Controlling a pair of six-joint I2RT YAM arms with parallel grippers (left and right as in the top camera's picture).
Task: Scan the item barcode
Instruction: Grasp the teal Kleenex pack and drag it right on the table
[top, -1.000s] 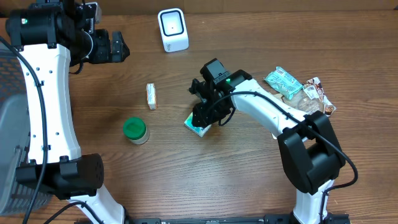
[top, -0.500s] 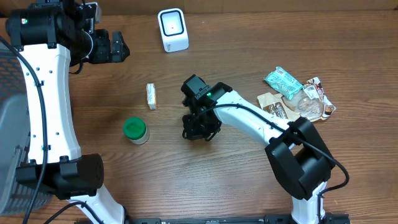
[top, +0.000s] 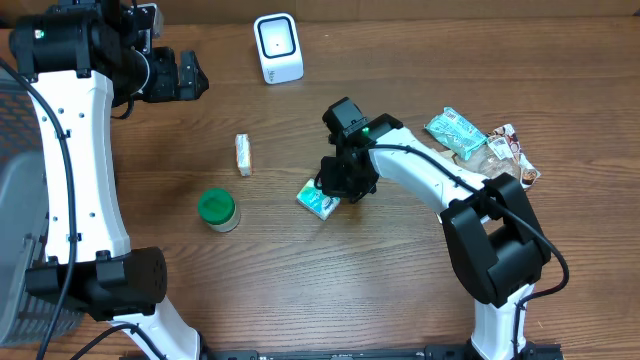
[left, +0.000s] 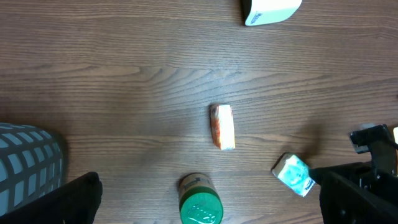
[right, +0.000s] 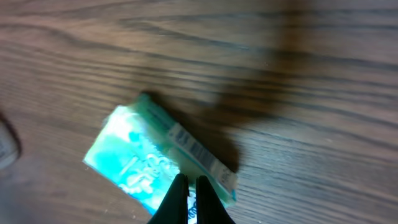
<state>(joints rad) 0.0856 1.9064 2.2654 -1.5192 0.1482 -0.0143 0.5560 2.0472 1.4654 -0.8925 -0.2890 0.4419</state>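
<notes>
On the wooden table (top: 300, 280) lie a scanner (top: 277, 48), small bar (top: 242, 154), green-lidded jar (top: 217, 210), teal packet (top: 318, 199) and snack wrappers (top: 480, 150).

Two robot arms. The left arm (top: 75, 160) and right arm (top: 420, 175) each have smooth white shell links between bulky black cylindrical joints. A thin black cable (top: 66, 190) runs along each. A small green light (top: 367, 127) glows on a black joint of each. The right fingers (right: 177, 202) are black, slim and tapered; the left fingers (left: 68, 199) are black and blocky.
</notes>
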